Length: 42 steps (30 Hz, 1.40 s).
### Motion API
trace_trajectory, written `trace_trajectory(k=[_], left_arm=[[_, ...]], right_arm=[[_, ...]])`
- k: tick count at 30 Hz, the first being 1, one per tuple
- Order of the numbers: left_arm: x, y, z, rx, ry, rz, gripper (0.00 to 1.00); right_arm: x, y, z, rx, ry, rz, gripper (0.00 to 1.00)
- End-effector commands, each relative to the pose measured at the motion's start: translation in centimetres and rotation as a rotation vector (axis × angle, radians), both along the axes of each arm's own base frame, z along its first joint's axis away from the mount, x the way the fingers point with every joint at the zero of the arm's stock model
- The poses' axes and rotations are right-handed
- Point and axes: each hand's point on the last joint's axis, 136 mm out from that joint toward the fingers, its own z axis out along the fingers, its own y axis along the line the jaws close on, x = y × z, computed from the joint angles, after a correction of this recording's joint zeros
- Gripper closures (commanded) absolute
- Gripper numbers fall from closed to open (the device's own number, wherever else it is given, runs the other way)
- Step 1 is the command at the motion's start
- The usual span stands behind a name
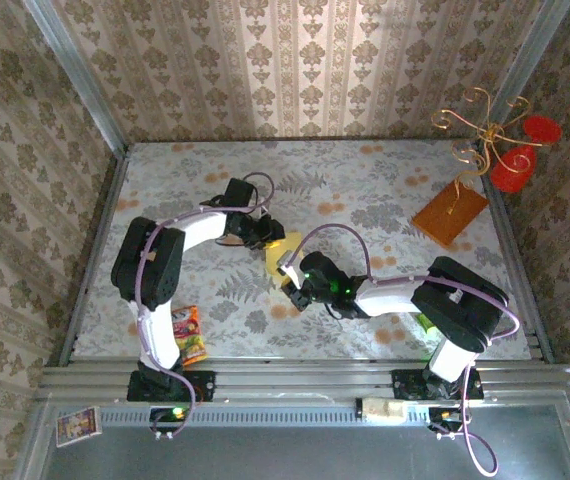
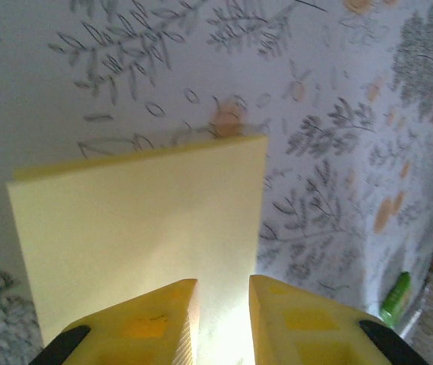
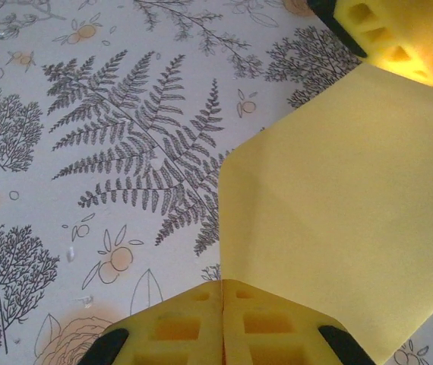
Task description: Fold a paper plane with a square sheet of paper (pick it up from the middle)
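**Status of the work piece.** The square sheet of paper (image 1: 279, 256) lay near the middle of the counter (image 1: 385, 190), between the two claws. It was no longer a flat square. In the left wrist view its far edge showed as a doubled layer, which indicated at least one fold. In the right wrist view one end had an angled, clipped outline with faint creases running inward. No narrow dart with a centre crease could be seen.

**Left claw.** The left claw (image 2: 224, 287) stood partly open over the near edge of the sheet. A clear gap separated its fingers, and paper was visible through that gap. It was judged to have no grip on the sheet.

**Right claw.** The right claw (image 3: 222, 284) had its fingers pressed together with no gap. The lower corner of the sheet ran into the fingertips, so the claw was judged to be pinching the paper there.

**Progress assessment.**
- Done: pick-up and the first folds.
- Left: sharpening the nose, the centre crease and the wing folds.
- Overall: early to middle of the task.

**Other items.** The orange-brown board (image 1: 449, 212) lay well apart from the sheet, toward the right rear of the counter.
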Motion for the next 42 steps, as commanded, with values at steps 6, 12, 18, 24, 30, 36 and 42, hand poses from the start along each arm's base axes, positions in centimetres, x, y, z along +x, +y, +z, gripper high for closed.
trace_trajectory(k=[6,12,18,24,30,36,42], left_arm=[[-0.7,0.1,-2.7,0.103,0.02,-0.074,0.76],[-1.0,0.2,-3.5,0.123,0.041,-0.105,0.76],[-1.5,0.4,-4.4,0.153,0.062,-0.131,0.77],[-1.9,0.6,-4.8,0.166,0.069,-0.15,0.79],[-2.1,0.4,-4.7,0.158,0.069,-0.17,0.79],[-2.2,0.4,-4.7,0.158,0.067,-0.184,0.8],[-2.3,0.3,-4.6,0.154,0.068,-0.186,0.8]], right_arm=[[0.3,-1.3,-0.2,0.089,0.124,-0.053,0.91],[1.3,-2.2,0.0,0.135,0.166,-0.106,0.91],[2.6,-3.1,0.5,0.161,0.182,-0.183,0.91],[4.0,-4.6,-0.1,0.087,0.191,-0.288,0.91],[4.7,-5.6,-0.9,0.038,0.2,-0.346,0.91],[4.9,-5.6,-1.2,0.028,0.212,-0.353,0.91],[4.9,-5.2,-1.6,0.027,0.234,-0.339,0.91]])
